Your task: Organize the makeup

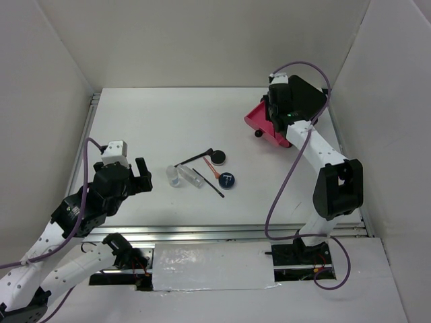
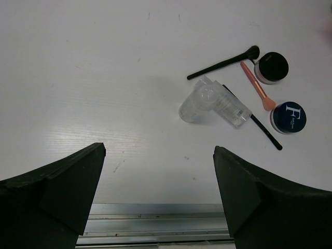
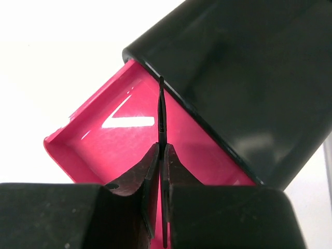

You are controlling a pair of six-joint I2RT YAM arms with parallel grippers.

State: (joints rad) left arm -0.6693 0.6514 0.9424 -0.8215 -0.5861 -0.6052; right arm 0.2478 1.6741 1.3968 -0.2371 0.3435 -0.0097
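My right gripper is shut on a thin black pencil, which points out over the open pink drawer. The rest of the makeup lies mid-table: a black compact, a dark-blue compact, a black brush, an orange-tipped stick, a clear vial and a clear tube. To their left my left gripper stands open and holds nothing. In the left wrist view the vial and blue compact lie ahead of the open gripper.
The black box stands at the back right with its pink drawer pulled out toward the table's middle. White walls close in the table on three sides. A metal rail runs along the near edge.
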